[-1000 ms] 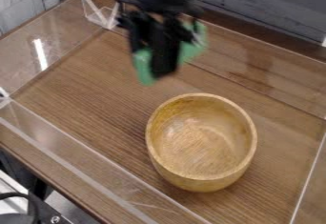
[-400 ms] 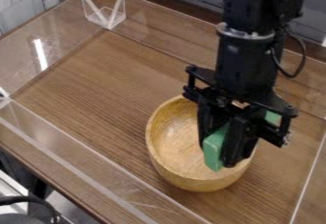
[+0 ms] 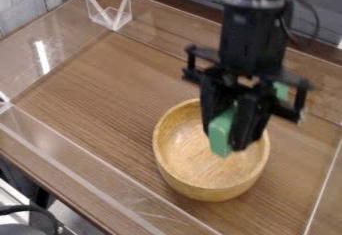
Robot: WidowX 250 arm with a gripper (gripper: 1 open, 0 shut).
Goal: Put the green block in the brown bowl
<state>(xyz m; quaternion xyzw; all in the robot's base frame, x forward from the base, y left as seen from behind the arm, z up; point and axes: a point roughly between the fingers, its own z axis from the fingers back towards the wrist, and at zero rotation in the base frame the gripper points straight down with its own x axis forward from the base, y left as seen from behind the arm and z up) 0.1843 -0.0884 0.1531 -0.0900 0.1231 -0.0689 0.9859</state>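
The brown bowl [image 3: 211, 157] sits on the wooden bench [image 3: 107, 89], directly beneath the claw [image 3: 235, 131]. The claw pinches the green block [image 3: 222, 136], whose long axis runs crosswise through the fingers, near end sticking out over the bowl's hollow, above its floor.

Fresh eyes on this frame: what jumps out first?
The black gripper hanging right of centre, its fingers clamped on the bright green block, which lies crosswise through them. Directly beneath sits the large brown bowl on the wood-grain table.
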